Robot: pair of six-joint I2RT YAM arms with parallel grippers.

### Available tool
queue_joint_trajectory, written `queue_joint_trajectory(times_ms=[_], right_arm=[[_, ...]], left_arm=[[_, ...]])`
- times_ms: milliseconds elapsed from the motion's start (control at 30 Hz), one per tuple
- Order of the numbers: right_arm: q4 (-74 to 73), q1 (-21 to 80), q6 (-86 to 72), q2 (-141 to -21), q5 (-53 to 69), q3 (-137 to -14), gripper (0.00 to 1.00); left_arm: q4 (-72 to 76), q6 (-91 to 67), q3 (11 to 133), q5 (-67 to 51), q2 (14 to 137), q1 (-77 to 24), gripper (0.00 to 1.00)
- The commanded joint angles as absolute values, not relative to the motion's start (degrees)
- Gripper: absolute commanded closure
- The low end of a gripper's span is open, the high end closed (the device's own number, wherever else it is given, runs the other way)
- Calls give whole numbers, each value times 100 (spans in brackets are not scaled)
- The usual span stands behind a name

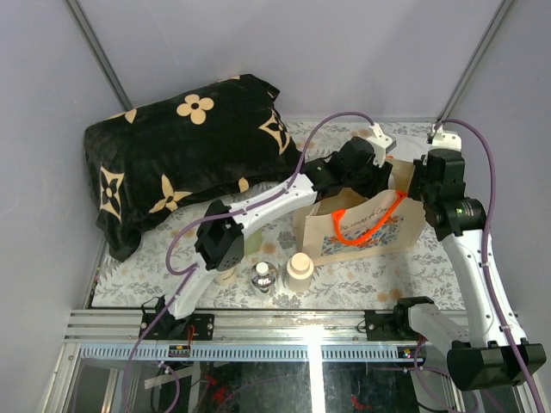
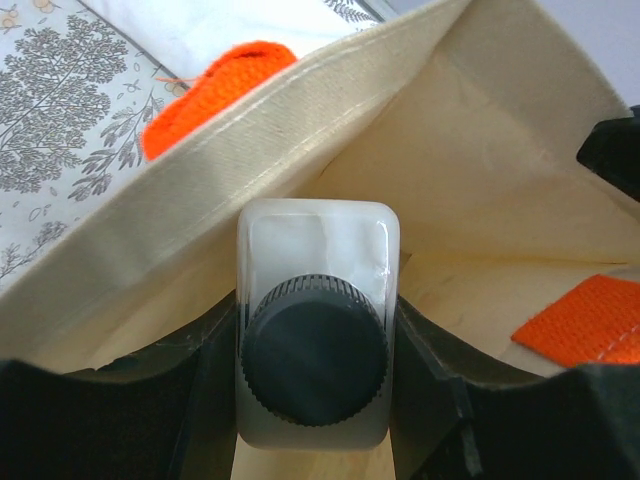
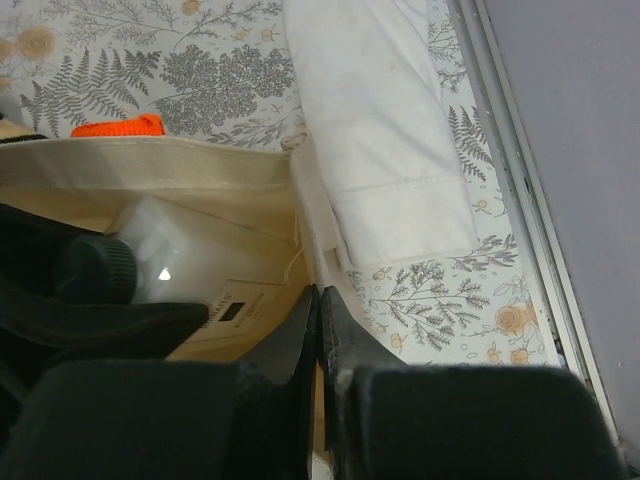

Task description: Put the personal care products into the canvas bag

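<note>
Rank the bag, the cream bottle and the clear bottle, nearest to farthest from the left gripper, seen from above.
1. Bag: the left gripper reaches into its mouth.
2. Cream bottle: just in front of the bag's left corner.
3. Clear bottle: further left again.

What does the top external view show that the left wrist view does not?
Only top external: the black blanket, plus a clear round bottle and a cream squat bottle standing in front of the canvas bag. Only left wrist: the white bottle with its dark cap, held by the jaws of the left gripper at the bag's open mouth. Both: the canvas bag and its orange handle.
</note>
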State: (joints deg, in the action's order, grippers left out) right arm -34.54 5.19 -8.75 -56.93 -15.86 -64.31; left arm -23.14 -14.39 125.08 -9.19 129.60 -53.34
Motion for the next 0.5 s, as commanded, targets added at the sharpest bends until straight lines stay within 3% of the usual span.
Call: queue_joint_trajectory(times_ms=[0,133,467], right_arm=[[-3542,492,-980,-5643,-1539,-6247,100],[-3541,490,-965,-5676,-1519,-6222,100],[-3531,489,-967,-5687,-1605,-6164,100]], left_arm=[[-1055,-1608,13053,-770,12938,-5477,100],[-1079,-1609,13057,-784,13077,-5563,99],[-1075,-1585,12934,-869,13122,-5662,49]])
